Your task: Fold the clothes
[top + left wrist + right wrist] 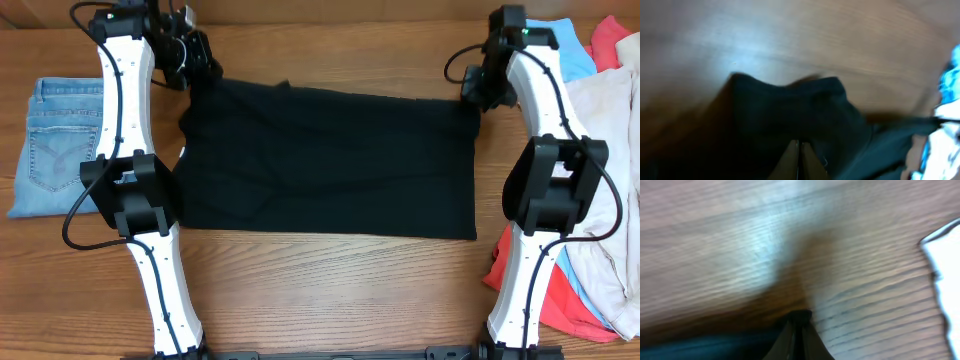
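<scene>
A large black T-shirt (330, 160) is spread as a wide rectangle across the middle of the wooden table, its far edge held up. At its far left corner my left gripper (200, 62) is shut on the cloth. The left wrist view shows the closed fingers (799, 150) buried in a raised bunch of the black fabric (790, 105). My right gripper (474, 95) is at the far right corner. In the right wrist view its tips (799, 321) pinch a small tuft of the black cloth, and the dark fabric (715, 347) trails off to the lower left.
Folded blue jeans (55, 145) lie at the left edge of the table. On the right, beside and behind the right arm, a loose pile holds a cream garment (605, 130), a light blue one (570, 50) and coral ones (612, 40).
</scene>
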`<state>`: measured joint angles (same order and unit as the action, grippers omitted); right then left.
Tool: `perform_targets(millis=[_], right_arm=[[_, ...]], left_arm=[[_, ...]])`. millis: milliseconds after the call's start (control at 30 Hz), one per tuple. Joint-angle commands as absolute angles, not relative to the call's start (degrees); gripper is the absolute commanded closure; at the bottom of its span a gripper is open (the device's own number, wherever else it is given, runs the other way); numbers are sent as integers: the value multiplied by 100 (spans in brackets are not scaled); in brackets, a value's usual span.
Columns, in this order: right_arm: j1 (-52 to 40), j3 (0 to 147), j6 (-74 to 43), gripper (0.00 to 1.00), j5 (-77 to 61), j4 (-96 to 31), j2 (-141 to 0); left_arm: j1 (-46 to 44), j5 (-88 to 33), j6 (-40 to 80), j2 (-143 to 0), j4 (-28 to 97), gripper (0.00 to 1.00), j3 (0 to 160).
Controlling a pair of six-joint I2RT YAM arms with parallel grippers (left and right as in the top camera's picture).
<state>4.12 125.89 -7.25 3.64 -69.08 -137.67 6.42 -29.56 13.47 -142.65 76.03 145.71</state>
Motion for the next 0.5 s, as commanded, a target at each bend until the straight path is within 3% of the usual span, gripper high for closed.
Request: perform_targets(millis=[0, 467], right_arm=[[467, 13205, -729, 96, 521, -7205, -13736], [661, 13653, -727, 96, 554, -9708, -13736]], left_arm=[[589, -2209, 893, -14263, 7979, 96, 14706], [484, -1603, 875, -14263, 9684, 96, 14647]])
